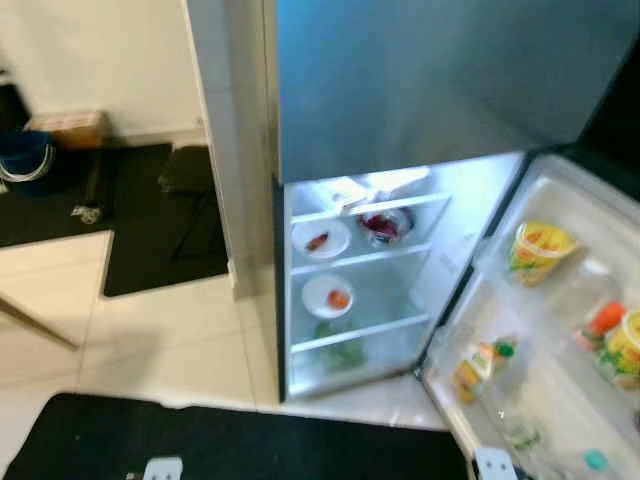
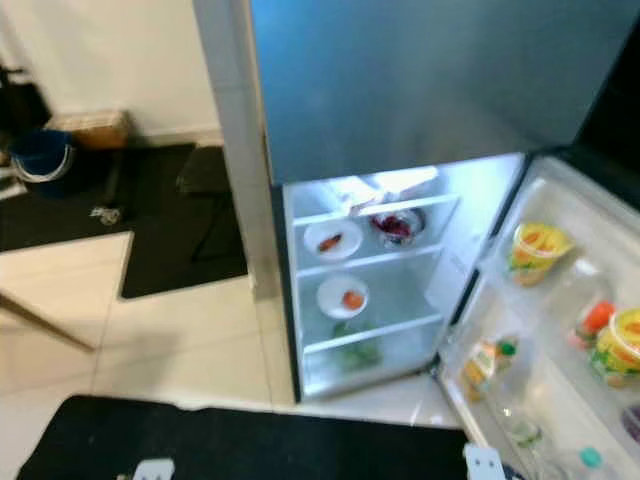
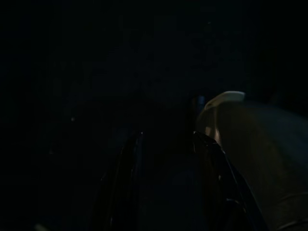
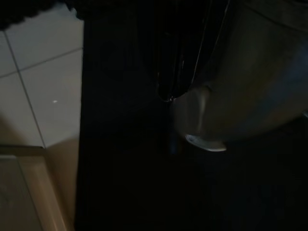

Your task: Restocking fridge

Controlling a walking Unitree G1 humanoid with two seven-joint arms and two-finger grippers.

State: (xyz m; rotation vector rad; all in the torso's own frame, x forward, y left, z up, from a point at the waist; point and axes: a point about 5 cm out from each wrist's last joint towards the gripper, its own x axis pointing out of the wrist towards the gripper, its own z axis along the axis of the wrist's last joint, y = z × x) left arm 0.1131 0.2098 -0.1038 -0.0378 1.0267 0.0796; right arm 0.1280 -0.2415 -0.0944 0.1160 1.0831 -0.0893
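Left eye view: fridge (image 1: pixel 400 90) stands with its lower door (image 1: pixel 560 330) swung open; two plates (image 1: pixel 321 240) and a bowl (image 1: pixel 385 226) sit on lit shelves, bottles (image 1: pixel 480 365) in the door racks. Left wrist view: dark, left claw (image 3: pixel 166 159) fingers apart. Right wrist view: right claw (image 4: pixel 168 91) over dark mat; state can't be told.

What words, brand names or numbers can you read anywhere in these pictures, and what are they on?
No text can be read.
Yellow tub in the open fridge door: printed label, too blurred to read.
Yellow container lower in the door: print too blurred.
Juice bottle with green cap: label too small and blurred.
Both wrist views: too dark for any text.
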